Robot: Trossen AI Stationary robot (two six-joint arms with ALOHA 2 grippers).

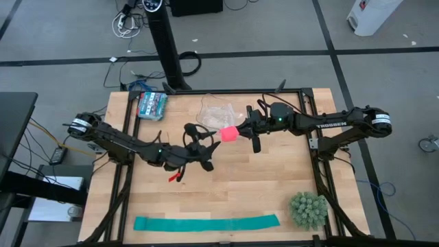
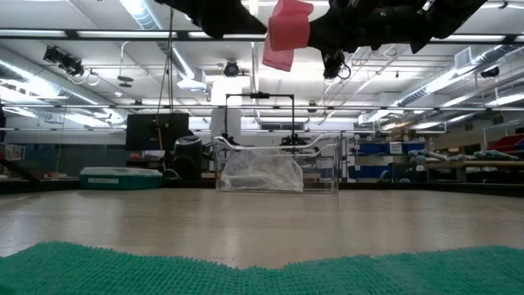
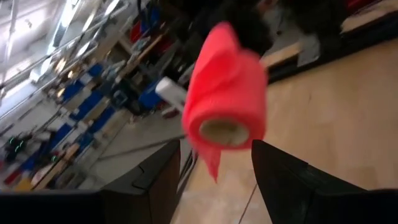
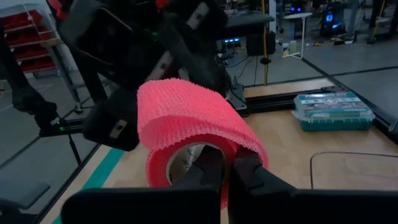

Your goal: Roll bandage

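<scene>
The bandage [image 1: 230, 133], a compact pink-red roll with a short loose tail hanging from it, is held in the air above the middle of the wooden counter [image 1: 233, 185], clear of its surface. The right tool [image 4: 225, 167] has its two dark fingers pressed together on the wall of the roll, one finger inside the hollow core and the other outside (the right wrist view shows this pinch plainly). The left tool [image 1: 199, 145] is just beside the roll on its left, its fingers half open; in the left wrist view the roll's open end sits between and beyond those fingers, without visible contact. In the low view the bandage hangs near the top of the frame under the dark arms. On the counter's far side lie a crumpled clear plastic bag [image 1: 218, 113] and a small teal box [image 1: 152, 105]. A teal-green strip [image 1: 206, 223] lies flat along the near edge, with a spiky green ball [image 1: 308, 210] near the right corner.
</scene>
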